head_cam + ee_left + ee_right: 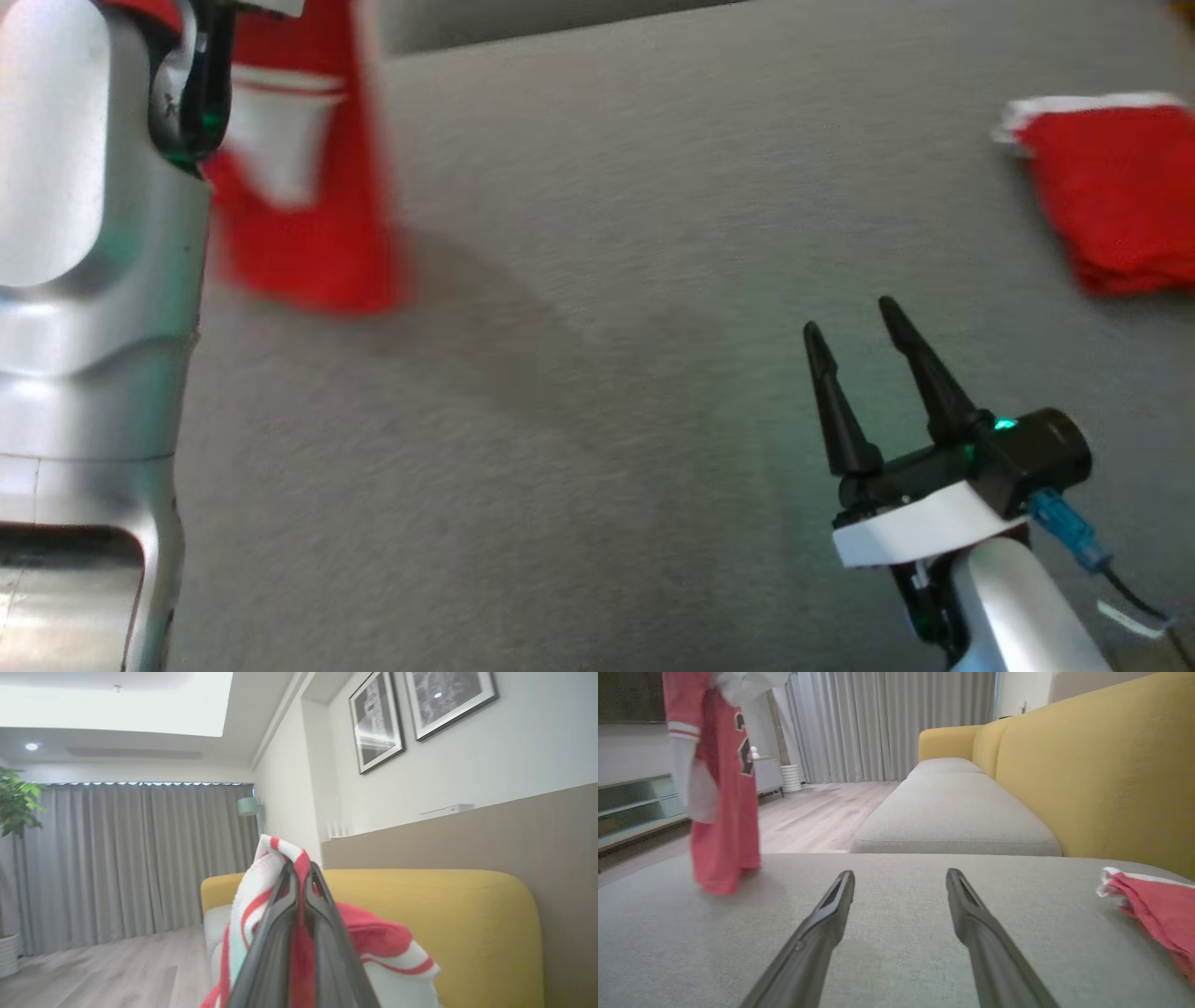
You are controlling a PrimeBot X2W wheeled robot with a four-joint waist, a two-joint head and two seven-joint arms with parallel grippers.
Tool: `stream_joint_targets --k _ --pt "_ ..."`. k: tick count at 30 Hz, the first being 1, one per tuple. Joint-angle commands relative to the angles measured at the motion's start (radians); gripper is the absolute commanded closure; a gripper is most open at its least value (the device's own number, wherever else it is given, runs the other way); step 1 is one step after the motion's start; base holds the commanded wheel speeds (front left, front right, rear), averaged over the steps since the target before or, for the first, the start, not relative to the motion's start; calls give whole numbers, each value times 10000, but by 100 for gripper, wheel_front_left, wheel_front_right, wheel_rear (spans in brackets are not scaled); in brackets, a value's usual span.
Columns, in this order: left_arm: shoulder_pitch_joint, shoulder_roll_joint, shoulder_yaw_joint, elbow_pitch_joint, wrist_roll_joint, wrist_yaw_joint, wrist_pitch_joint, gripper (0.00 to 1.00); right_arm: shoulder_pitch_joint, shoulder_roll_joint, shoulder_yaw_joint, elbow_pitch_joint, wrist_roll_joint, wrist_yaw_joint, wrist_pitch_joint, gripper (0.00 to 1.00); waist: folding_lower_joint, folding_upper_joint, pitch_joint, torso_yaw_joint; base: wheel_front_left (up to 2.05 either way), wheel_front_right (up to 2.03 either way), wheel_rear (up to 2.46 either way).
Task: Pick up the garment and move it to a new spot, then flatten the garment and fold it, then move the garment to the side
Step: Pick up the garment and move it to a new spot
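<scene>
A red garment (308,205) with white trim hangs in the air at the upper left of the head view, its lower hem close to the grey cushion (597,392). My left gripper (300,870) is shut on a bunched fold of the garment (261,882) and holds it up, beyond the upper end of my silver left forearm (93,280). In the right wrist view the garment (724,812) dangles at the far left. My right gripper (850,317) is open and holds nothing, low over the cushion at the lower right, its fingers (831,910) spread wide.
A second red cloth (1111,196) with a white edge lies folded at the cushion's right side (1157,905). A yellow sofa back (1087,765) runs along the right. Wooden floor (817,812) and grey curtains lie beyond the cushion's far edge.
</scene>
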Motion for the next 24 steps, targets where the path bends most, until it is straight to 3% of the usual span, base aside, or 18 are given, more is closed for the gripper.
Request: stream_joint_targets --k 1,6,12,19,24 --pt "-354 507 118 -603 144 47 166 100 -6 134 313 -217 103 -7 2 0 2 0 -902 -1361 0 0 0" --pt "110 556 -7 -1294 107 146 527 100 247 244 438 -166 181 -7 2 0 2 0 -1207 -2265 0 0 0" --pt "826 529 -89 -1928 -81 256 798 100 525 296 372 -181 231 -7 2 0 2 0 -1317 -2859 0 0 0" --pt "1305 415 -325 -2294 -113 334 892 100 581 323 304 -256 251 -7 2 0 2 0 -1021 -2840 0 0 0" --pt "1746 216 -848 -2268 -119 247 879 100 469 340 371 -254 302 -7 2 0 2 0 -605 -2457 0 0 0"
